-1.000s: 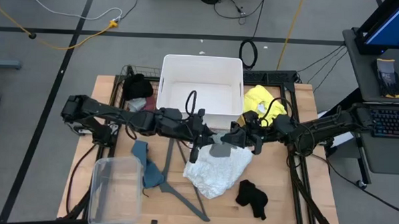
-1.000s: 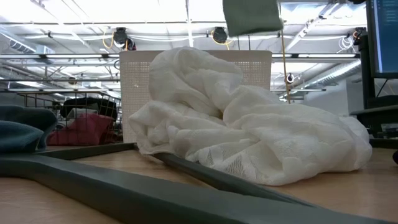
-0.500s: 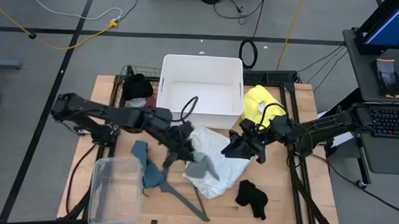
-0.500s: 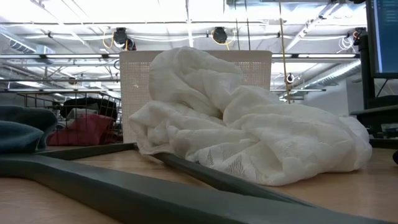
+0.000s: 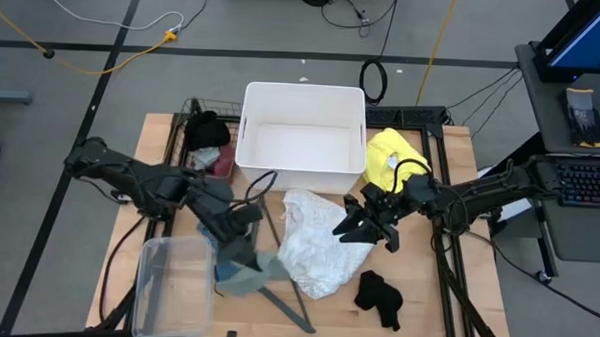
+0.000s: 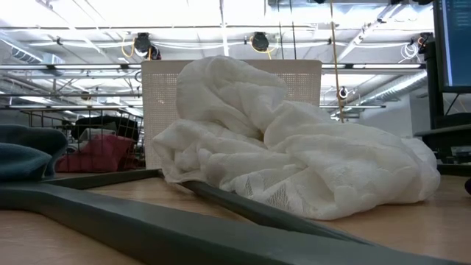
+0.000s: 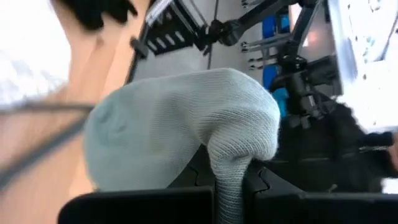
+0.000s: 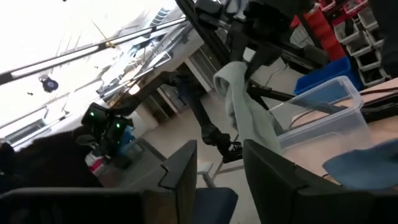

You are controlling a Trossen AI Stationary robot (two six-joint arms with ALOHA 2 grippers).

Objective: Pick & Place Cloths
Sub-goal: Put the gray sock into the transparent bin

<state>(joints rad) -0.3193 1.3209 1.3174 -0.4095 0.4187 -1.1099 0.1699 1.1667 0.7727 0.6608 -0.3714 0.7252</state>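
My left gripper (image 5: 237, 242) is shut on the light grey cloth (image 5: 253, 274) and hangs over the teal cloth (image 5: 222, 274), beside the clear tub. In its wrist view the grey cloth (image 7: 186, 124) bulges over the fingers. My right gripper (image 5: 352, 228) is open above the right edge of the lacy white cloth (image 5: 312, 244), which lies bunched on the table (image 6: 294, 147). The yellow cloth (image 5: 392, 157) lies right of the white bin. One black cloth (image 5: 380, 296) lies near the front edge. Another black one (image 5: 207, 130) and the maroon one (image 5: 222, 158) sit in the wire basket. My left gripper pinches a fold of the light grey cloth (image 7: 227, 171) between its two fingers. The right wrist view shows the cloth (image 8: 242, 99) hanging slack below that gripper. Whether its lower end touches the teal cloth I cannot tell.
The white bin (image 5: 304, 99) stands at the table's far middle and the clear plastic tub (image 5: 171, 289) at its near left. The grey plastic hanger (image 5: 287, 300) lies slanting across the table, partly under the white cloth. The wire basket (image 5: 194, 110) sits at the far left.
My left gripper has carried the grey cloth from beside the bin's front wall toward the near left, to above the teal cloth. The cloth has left the top of the low view. My right gripper, then right next to that cloth, now stands apart from it, slightly nearer the front edge.
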